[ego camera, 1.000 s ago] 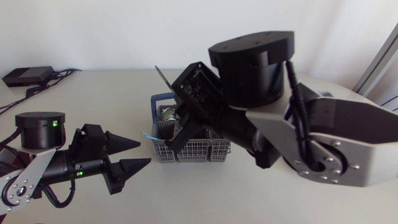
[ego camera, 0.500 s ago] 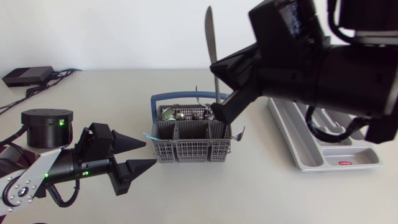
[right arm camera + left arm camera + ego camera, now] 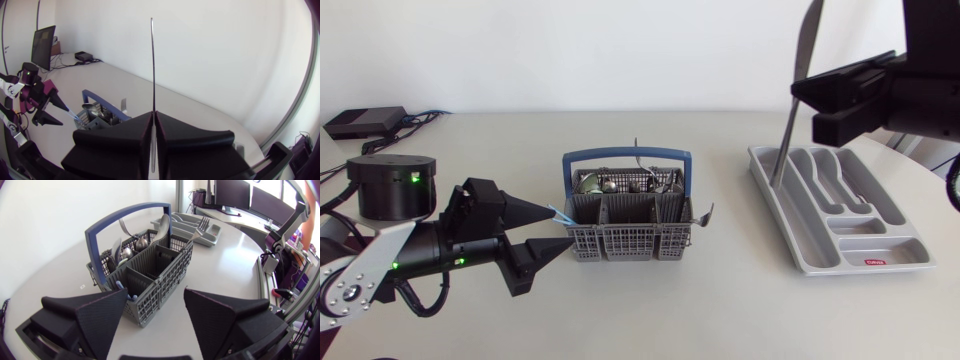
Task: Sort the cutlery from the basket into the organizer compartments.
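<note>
The grey cutlery basket (image 3: 620, 243) with a blue handle stands mid-table, holding spoons and forks (image 3: 162, 225). My left gripper (image 3: 565, 228) sits low at the basket's left end, open, its fingers (image 3: 100, 315) on either side of the basket's near corner (image 3: 150, 287) without touching it. My right gripper (image 3: 802, 98) is high at the right, shut on a table knife (image 3: 788, 140) that stands nearly upright. The knife's lower end hangs over the left part of the grey organizer (image 3: 820, 268). Seen from the right wrist, the knife (image 3: 152, 70) rises straight out from between the shut fingers (image 3: 130, 130).
The organizer holds no cutlery in its long compartments. A small black box (image 3: 360, 122) with cables lies at the table's far left corner. A light blue item (image 3: 558, 214) sticks out at the basket's left end.
My right arm lifted the knife out of the basket and carried it right, to above the organizer. My left gripper edged slightly toward the basket and stayed open.
</note>
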Action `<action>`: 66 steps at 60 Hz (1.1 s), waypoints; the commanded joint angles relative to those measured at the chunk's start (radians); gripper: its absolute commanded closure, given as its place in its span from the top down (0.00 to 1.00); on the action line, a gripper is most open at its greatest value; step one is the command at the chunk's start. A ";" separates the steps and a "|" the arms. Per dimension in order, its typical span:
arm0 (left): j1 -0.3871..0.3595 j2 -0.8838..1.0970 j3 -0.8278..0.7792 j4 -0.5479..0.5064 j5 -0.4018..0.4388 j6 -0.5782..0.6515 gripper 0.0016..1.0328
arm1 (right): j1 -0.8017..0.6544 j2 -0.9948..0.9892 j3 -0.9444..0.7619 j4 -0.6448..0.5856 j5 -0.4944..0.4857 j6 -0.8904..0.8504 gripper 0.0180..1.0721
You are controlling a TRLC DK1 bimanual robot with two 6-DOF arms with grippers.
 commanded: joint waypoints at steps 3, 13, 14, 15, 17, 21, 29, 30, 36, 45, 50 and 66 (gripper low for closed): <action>-0.016 0.012 0.026 -0.005 -0.011 -0.013 0.75 | -0.192 -0.009 -0.043 0.004 -0.105 -0.025 0.06; -0.018 0.012 0.031 -0.008 -0.023 -0.013 0.75 | -0.379 0.034 -0.048 0.020 -0.177 -0.065 0.06; -0.018 0.012 0.031 -0.008 -0.023 -0.013 0.75 | -0.398 0.044 -0.048 0.025 -0.182 -0.069 0.06; -0.018 0.012 0.033 -0.008 -0.023 -0.013 0.75 | -0.416 0.053 -0.048 0.031 -0.186 -0.071 0.06; -0.018 0.012 0.033 -0.008 -0.023 -0.013 0.75 | -0.448 0.074 -0.047 0.042 -0.191 -0.079 0.06; -0.014 0.012 0.033 -0.009 -0.023 -0.013 0.75 | -0.500 0.116 -0.043 0.060 -0.194 -0.094 0.06; -0.011 0.011 0.025 -0.009 -0.023 -0.013 0.75 | -0.606 0.214 -0.036 0.114 -0.199 -0.125 0.06; -0.010 0.011 0.025 -0.009 -0.024 -0.013 0.75 | -0.618 0.228 -0.034 0.123 -0.199 -0.128 0.06; -0.005 0.011 0.023 -0.009 -0.024 -0.013 0.75 | -0.686 0.312 -0.016 0.151 -0.200 -0.146 0.06; -0.005 0.011 0.022 -0.014 -0.024 -0.013 0.75 | -0.775 0.442 0.036 0.185 -0.200 -0.172 0.06; -0.005 0.011 0.023 -0.017 -0.027 -0.013 0.75 | -0.819 0.521 0.090 0.197 -0.192 -0.180 0.06; -0.008 0.003 0.026 -0.032 -0.052 -0.013 0.75 | -0.875 0.688 0.214 0.221 -0.131 -0.209 0.06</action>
